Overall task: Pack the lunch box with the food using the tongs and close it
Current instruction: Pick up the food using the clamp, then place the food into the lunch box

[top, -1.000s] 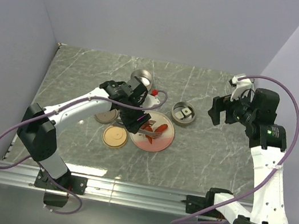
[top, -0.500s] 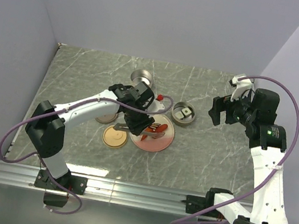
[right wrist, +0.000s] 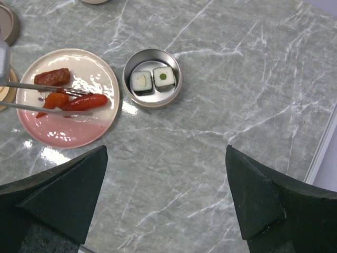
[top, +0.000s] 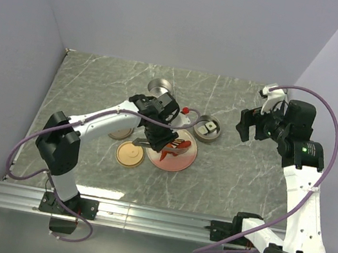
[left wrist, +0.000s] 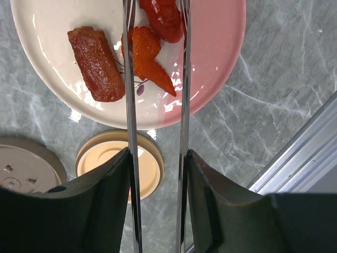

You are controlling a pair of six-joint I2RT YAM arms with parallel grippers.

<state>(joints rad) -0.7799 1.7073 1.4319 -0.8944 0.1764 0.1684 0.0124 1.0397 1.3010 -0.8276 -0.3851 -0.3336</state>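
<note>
My left gripper is shut on the tongs, low over the pink-and-cream plate. The two silver arms reach out over the plate. Between them lie a red sausage and an orange carrot piece, and a darker red piece lies just outside the left arm. In the right wrist view the tongs straddle the red sausage. The round steel lunch box stands right of the plate with two sushi pieces inside. My right gripper hovers open and empty, well to the right.
A tan round lid and a grey lid lie left of the plate. Another steel container stands behind it. The table's metal front rail runs along the near edge.
My left arm has swung right, carrying the tongs further over the plate. The tong arms have drawn closer together around the food. The right arm has not moved.
</note>
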